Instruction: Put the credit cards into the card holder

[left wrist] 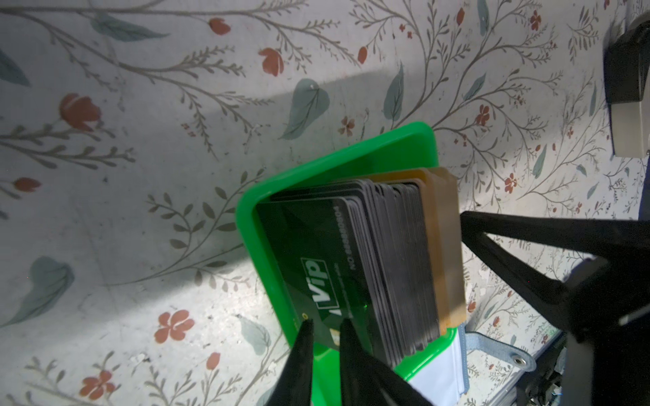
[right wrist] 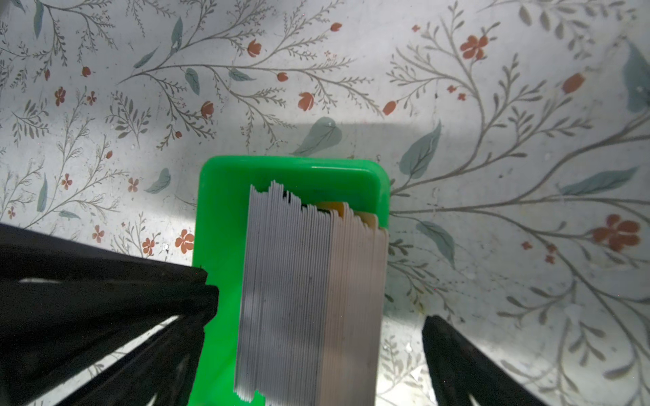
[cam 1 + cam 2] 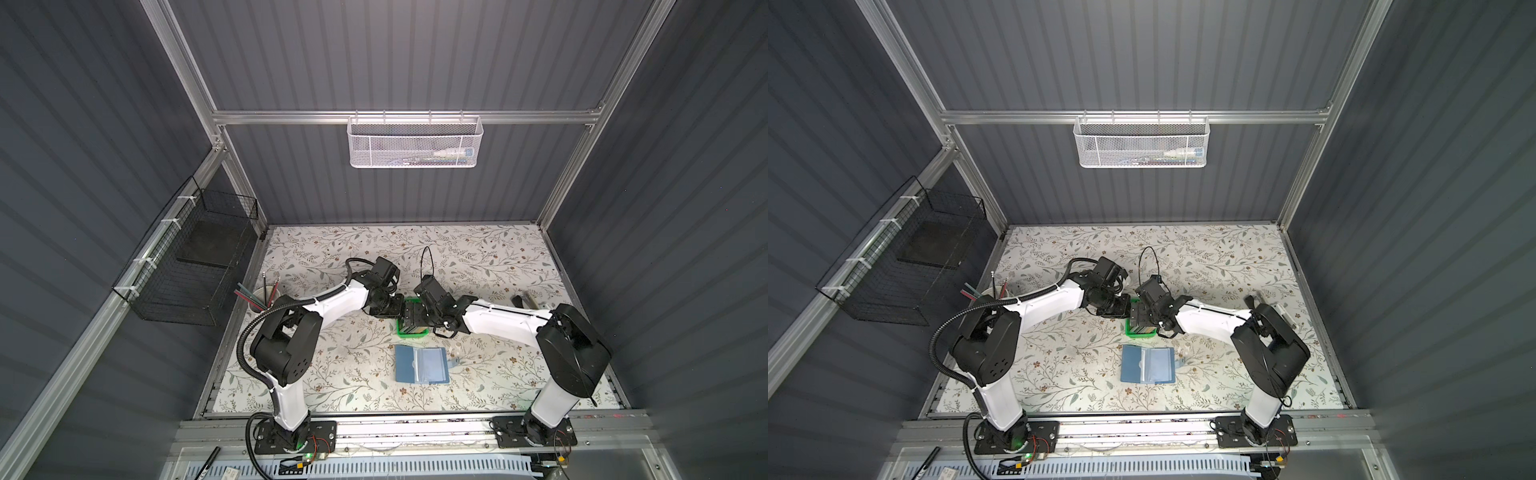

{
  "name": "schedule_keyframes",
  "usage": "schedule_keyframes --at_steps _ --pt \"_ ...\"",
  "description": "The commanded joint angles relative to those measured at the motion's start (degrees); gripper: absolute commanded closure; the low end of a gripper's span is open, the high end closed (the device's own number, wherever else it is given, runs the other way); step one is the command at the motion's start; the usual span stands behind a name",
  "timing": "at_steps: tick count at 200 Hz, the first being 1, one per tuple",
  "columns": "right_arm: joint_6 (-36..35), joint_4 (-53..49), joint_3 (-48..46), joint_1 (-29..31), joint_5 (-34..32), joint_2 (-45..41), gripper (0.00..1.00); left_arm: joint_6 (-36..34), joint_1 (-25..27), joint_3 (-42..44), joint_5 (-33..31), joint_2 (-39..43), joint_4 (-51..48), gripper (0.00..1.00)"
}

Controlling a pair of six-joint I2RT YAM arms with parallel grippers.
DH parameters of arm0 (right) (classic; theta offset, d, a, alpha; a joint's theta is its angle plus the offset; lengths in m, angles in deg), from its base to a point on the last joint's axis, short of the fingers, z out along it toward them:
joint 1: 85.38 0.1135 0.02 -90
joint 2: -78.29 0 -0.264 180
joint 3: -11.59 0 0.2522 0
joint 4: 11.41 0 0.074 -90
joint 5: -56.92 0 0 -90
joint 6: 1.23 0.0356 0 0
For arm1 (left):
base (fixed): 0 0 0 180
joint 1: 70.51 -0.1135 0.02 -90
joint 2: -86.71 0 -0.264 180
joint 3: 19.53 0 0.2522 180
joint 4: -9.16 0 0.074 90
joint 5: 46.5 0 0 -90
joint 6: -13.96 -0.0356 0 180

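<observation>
The credit cards [image 2: 309,291] stand on edge as a thick stack in a small green tray [image 2: 218,211], a dark card with white "Vip" marks [image 1: 316,267] at one end and tan cards [image 1: 446,246] at the other. In both top views the tray [image 3: 400,331] [image 3: 1128,331] sits mid-table where the two arms meet. My left gripper [image 1: 326,323] is shut on the tray's wall, one finger outside, one inside against the dark card. My right gripper [image 2: 316,327] is open, its fingers [image 2: 443,337] wide apart either side of the stack. The blue card holder [image 3: 422,365] [image 3: 1148,365] lies open nearer the front.
A cup of pencils [image 3: 259,297] stands at the left edge of the table. A dark and white object [image 3: 525,301] lies at the right. A black wire basket [image 3: 187,270] hangs on the left wall, a white mesh basket [image 3: 415,141] on the back rail.
</observation>
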Motion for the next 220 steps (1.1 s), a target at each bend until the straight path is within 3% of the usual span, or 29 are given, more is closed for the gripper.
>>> schedule_keyframes --at_steps 1,80,101,127,220 --pt "-0.28 0.51 -0.94 1.04 -2.03 -0.61 0.01 -0.8 -0.25 -1.64 0.27 -0.41 -1.49 0.83" --pt "-0.94 2.38 -3.72 3.08 -5.1 -5.75 0.01 -1.02 -0.19 -1.56 0.14 0.73 -1.47 0.82" --pt "2.97 -4.27 -1.12 3.09 -7.51 -5.04 0.03 -1.04 -0.25 -1.56 0.15 0.79 -1.53 0.83" --pt "3.39 -1.31 -2.18 2.98 -4.88 -5.4 0.06 -1.01 -0.19 -1.55 0.21 0.8 -1.48 0.83" --pt "2.53 0.31 -1.7 2.71 -2.53 -3.3 0.01 -1.01 -0.19 -1.44 0.47 0.83 -1.34 0.82"
